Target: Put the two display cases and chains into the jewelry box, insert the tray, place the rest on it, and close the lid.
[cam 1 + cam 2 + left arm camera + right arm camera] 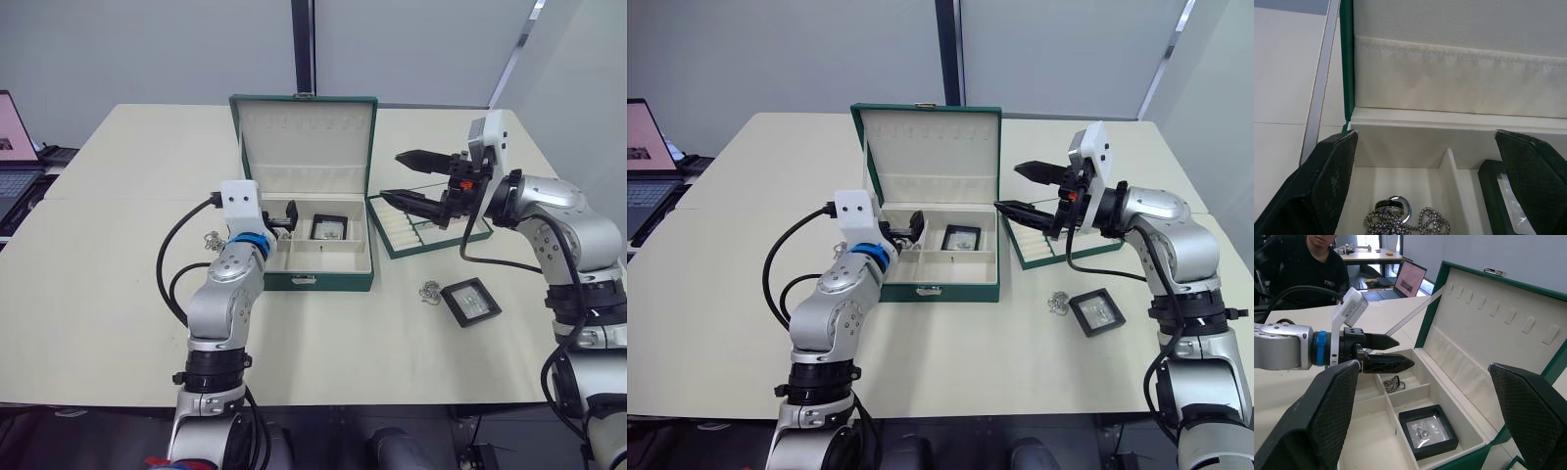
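The jewelry box (319,277) stands open mid-table with its lid (304,127) upright. Inside, one display case (329,229) lies in the right compartment and a chain (1406,221) in the left one. My left gripper (286,217) hovers open and empty over that left compartment. The tray (423,237) rests on the table right of the box, and my right gripper (408,179) hangs open and empty above it. A second display case (470,302) lies at the front right beside another chain (429,290). A small silvery chain (212,238) lies left of the box.
A laptop (14,147) sits on a side table at far left. A person (1308,259) in dark clothes sits beyond the table's left side. The left arm's black cable (176,255) loops over the table left of the box.
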Robot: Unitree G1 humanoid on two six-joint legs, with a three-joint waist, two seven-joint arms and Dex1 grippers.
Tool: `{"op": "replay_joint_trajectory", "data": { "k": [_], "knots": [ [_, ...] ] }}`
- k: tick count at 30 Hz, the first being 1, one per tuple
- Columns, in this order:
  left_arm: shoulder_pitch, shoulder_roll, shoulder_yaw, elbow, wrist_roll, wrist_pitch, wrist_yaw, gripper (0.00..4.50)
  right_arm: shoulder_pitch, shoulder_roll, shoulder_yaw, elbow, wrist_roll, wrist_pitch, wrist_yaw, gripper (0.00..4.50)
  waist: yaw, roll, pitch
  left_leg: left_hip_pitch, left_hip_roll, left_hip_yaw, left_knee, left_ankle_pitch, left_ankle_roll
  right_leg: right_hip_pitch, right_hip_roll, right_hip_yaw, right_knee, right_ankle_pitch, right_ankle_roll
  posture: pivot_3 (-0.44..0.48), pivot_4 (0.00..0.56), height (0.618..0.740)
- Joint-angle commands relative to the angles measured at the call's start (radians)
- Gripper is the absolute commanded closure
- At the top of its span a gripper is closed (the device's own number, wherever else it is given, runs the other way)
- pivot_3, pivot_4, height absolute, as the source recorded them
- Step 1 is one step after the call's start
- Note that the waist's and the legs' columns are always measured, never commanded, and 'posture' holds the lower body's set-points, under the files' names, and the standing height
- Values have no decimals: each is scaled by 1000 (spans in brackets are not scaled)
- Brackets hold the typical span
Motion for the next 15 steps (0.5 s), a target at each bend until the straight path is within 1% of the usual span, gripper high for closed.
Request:
{"op": "replay_joint_trajectory", "data": {
  "k": [1,5,10,13,15],
  "knots": [
    [-15,-7,-6,-48,-25,-20,-34,22,-7,0,-34,-35,16,-11,8,0,0,0,0,0,0,0,0,0,0,0,0,0,0,0,0,0,150,740],
    [-6,-7,-33,-70,-60,-3,-93,22,-7,1,-33,-33,15,-12,8,0,0,0,0,0,0,0,0,0,0,0,0,0,0,0,0,0,150,740],
    [25,17,-60,-128,-109,24,-177,22,6,-4,-37,-44,18,-9,10,0,0,0,0,0,0,0,0,0,0,0,0,0,0,0,0,0,150,740],
    [64,70,-46,-225,-203,55,-292,22,23,-16,-47,-58,24,0,14,0,-3,0,0,0,0,0,0,0,0,0,0,0,0,0,0,0,150,740],
    [103,152,7,-315,-288,90,-376,22,51,-42,-65,-64,24,9,21,0,-3,1,1,0,0,0,-1,0,0,0,0,0,0,0,0,0,150,740]
  ]
}}
